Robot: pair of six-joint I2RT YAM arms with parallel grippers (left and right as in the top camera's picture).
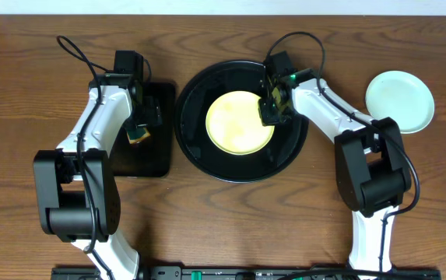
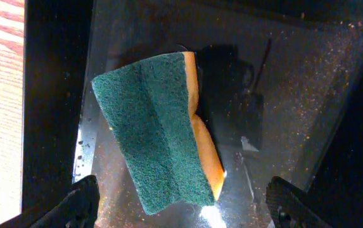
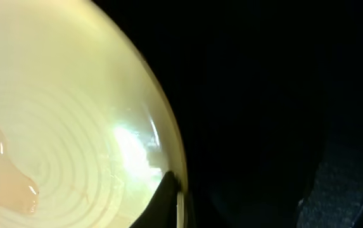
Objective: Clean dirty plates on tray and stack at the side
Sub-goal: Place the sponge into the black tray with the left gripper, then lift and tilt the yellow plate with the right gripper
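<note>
left fingers (image 2: 80, 206): spread wide, gripping nothing, either side of green-and-orange sponge (image 2: 156, 133) on rectangular black tray (image 1: 156, 159)
yellow plate (image 1: 240, 123): flat in middle of round black tray (image 1: 207, 159), brownish smear on it
right fingers (image 3: 167, 197): closed on yellow plate's right rim
mint plate (image 1: 399, 101): on bare surface (image 1: 230, 225), far right

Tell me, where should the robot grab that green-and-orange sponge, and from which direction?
Pinch it across its two long sides, coming straight down from above. The sponge lies green scouring face up in the small rectangular tray, so the long edges are the narrow, parallel faces left exposed. The open left gripper hangs over it.
</note>
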